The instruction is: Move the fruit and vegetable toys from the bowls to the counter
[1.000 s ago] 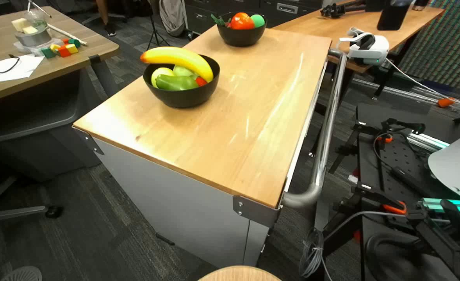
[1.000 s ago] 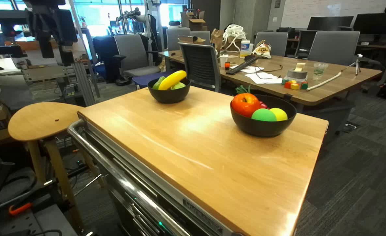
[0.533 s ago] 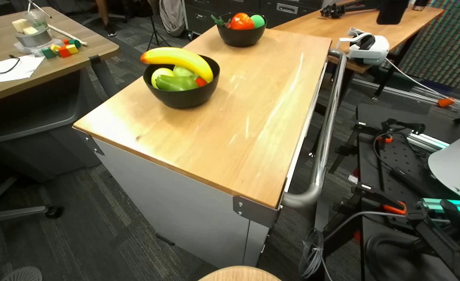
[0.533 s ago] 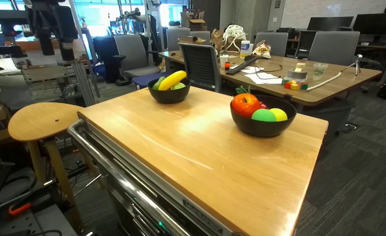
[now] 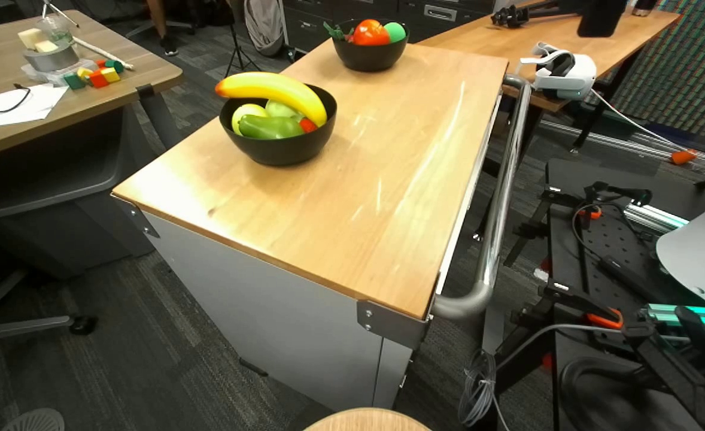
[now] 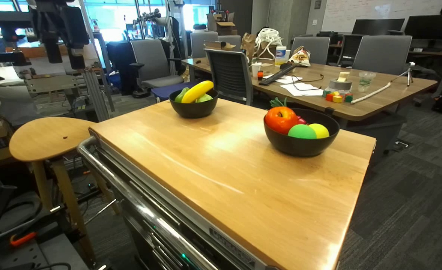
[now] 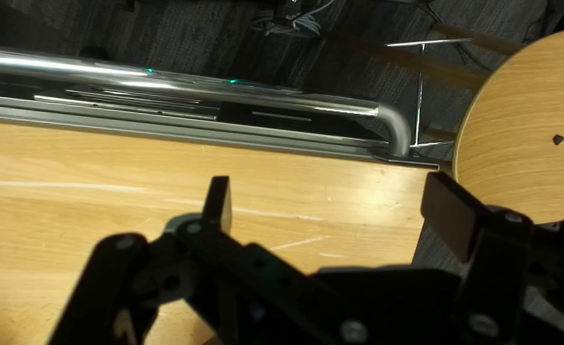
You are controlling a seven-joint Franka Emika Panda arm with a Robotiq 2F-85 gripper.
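Note:
On the wooden counter (image 6: 221,165) stand two black bowls, both full of toys. One bowl (image 5: 280,149) holds a yellow banana (image 5: 277,90) lying across its rim, above a green pepper-like piece (image 5: 272,127), pale green rounds and a bit of red. In the second bowl (image 6: 299,145) are a red-orange apple-like toy (image 6: 281,119), a green round (image 6: 302,132), a yellow round (image 6: 319,131) and a leafy green top (image 6: 278,102). My gripper (image 7: 332,201) is open over the counter's railed edge, nothing between its fingers. High at the upper left of an exterior view, the gripper (image 6: 66,64) hangs apart from both bowls.
A metal rail (image 7: 176,86) runs along the counter's edge. Beside the counter's end is a round wooden stool (image 6: 48,138). Another table (image 6: 390,90) carries papers, small coloured blocks and a roll of tape. A white headset (image 5: 565,75) sits on a wooden desk.
My gripper has risen slightly over the last second, mostly in its first half, and has stayed open. The bowls and toys have not moved.

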